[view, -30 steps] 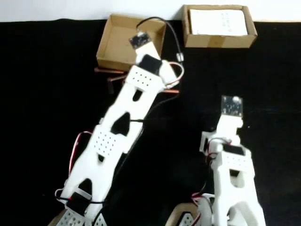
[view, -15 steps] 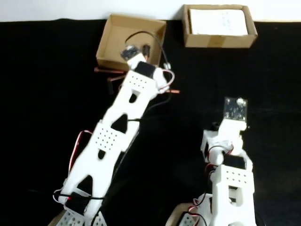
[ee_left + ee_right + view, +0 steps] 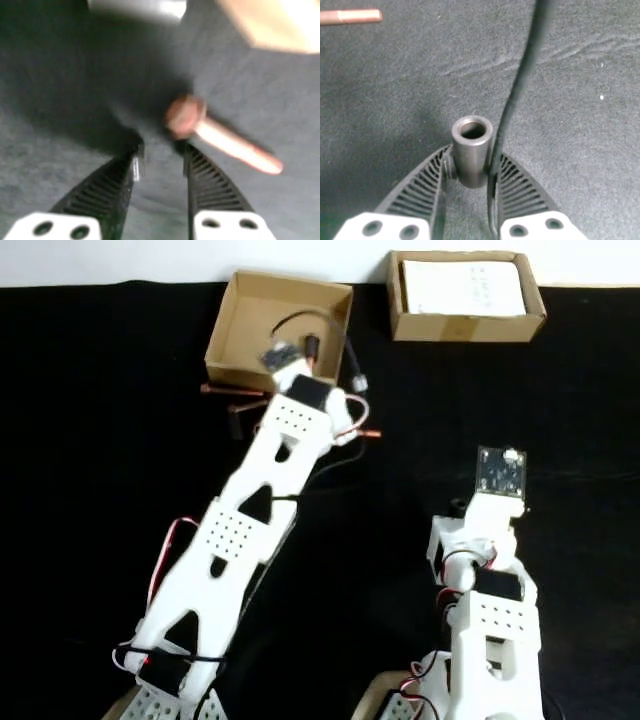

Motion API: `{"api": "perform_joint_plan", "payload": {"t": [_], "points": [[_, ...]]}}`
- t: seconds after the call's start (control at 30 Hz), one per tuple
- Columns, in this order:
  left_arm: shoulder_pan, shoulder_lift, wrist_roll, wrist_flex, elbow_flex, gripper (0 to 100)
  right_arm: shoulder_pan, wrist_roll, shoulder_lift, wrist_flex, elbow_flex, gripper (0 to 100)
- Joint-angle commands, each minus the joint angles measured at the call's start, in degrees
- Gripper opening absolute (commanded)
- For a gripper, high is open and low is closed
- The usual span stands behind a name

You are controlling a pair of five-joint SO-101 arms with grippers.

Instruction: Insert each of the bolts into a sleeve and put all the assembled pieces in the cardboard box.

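The left gripper, slightly parted and empty, sits just short of a copper-coloured hex-head bolt on the black cloth near the brown cardboard box; the right gripper clamps a dark grey metal sleeve. The left arm has drawn back from over the box. The bolt's shank slants away from the fingertips, while the sleeve's bore faces up toward the camera.
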Motion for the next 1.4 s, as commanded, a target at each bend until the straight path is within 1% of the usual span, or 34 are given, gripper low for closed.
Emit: {"api": "perform_joint_plan", "payload": {"t": [0.0,0.1,0.2,0.47,0.57,0.67,0.8,0.9,1.0,1.17,1.27,1.37], "points": [[-0.04,-4.53,-0.53,2.90,-5.23,16,0.48,0.44,-1.45,0.13,-0.22,0.6],[0.75,-6.11,-0.53,2.73,-8.13,17,0.48,0.44,-1.45,0.04,-0.22,0.6],[1.45,-6.02,-0.53,-0.09,-7.78,17,0.48,0.44,-1.45,0.04,-0.22,0.6],[3.12,-6.02,-0.18,-10.46,0.22,17,0.48,0.62,-1.45,0.04,-0.31,0.6],[3.47,-6.02,4.48,-13.27,5.49,19,0.48,0.53,-1.80,-0.04,-0.75,0.6],[2.86,-6.02,5.10,-15.82,10.95,19,0.31,0.53,-1.80,-0.13,-0.92,0.6],[1.27,-6.02,5.27,-16.00,15.43,19,0.22,0.70,-1.80,-0.13,-0.92,0.6],[0.48,-6.11,4.92,-15.74,15.87,18,0.22,0.70,-1.80,-0.13,-0.92,0.6],[0.04,-6.11,4.84,-12.84,15.60,16,0.22,0.70,-1.80,-0.13,-0.92,0.6],[0.40,-6.29,-3.25,-8.44,15.60,11,0.40,0.79,-1.80,-0.13,-0.92,0.6],[0.40,-6.46,-10.11,-5.80,15.52,7,0.40,0.70,-1.80,-0.13,-0.92,0.6],[0.22,-6.46,-14.77,-2.37,15.52,5,0.40,0.62,-1.80,-0.13,-0.92,0.6]]}}
